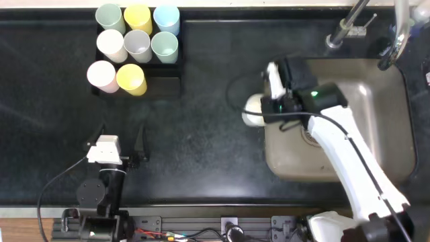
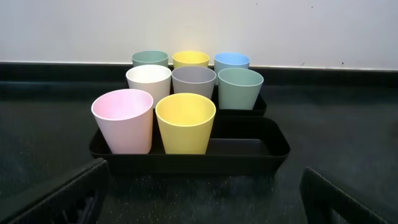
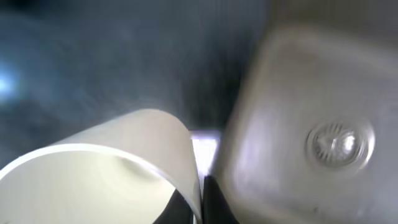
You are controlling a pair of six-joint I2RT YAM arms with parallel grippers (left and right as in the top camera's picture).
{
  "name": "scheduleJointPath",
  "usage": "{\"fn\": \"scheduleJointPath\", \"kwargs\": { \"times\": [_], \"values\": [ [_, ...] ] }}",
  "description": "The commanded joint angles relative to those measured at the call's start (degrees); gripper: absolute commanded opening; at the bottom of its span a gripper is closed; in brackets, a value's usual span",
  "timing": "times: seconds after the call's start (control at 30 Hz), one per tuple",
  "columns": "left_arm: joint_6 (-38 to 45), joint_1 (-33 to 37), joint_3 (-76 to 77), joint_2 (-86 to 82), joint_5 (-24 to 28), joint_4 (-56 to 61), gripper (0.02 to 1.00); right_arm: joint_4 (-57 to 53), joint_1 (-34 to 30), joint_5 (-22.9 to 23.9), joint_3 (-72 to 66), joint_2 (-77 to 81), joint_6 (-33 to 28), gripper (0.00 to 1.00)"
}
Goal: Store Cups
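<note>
My right pincer [image 3: 198, 202] clenches the cup [image 3: 93, 180] by its rim beside the sink [image 1: 388, 121]; that thin grip could slip, dropping it in.

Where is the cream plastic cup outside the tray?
Top view, right half: the cream plastic cup is at the metal sink's left rim, in the right gripper.

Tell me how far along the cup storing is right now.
Done: eight cups stand in the black tray. In hand: the right hand grips a white cup by its rim, at the sink's edge. Left: carry it over to the tray's one free corner. The left hand sits open, facing the tray.
</note>
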Motion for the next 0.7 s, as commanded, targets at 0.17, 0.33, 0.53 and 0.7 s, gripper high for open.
{"fn": "scheduleJointPath", "kwargs": {
  "times": [0.17,0.33,0.53,0.7],
  "values": [
    [1.2,0.2,-0.1,-0.6,0.9,-0.2,1.000,0.8,11.1,-0.9,22.0,5.1,0.5,0.040],
    [1.2,0.2,-0.1,-0.6,0.9,-0.2,1.000,1.1,15.3,-2.5,30.0,12.9,1.8,0.042],
    [1.2,0.2,-0.1,-0.6,0.9,-0.2,1.000,1.4,18.3,-4.4,30.9,20.0,3.9,0.040],
    [1.2,0.2,-0.1,-0.6,0.9,-0.2,1.000,2.8,20.4,-3.4,30.9,24.6,6.4,0.042]
  ]
}}
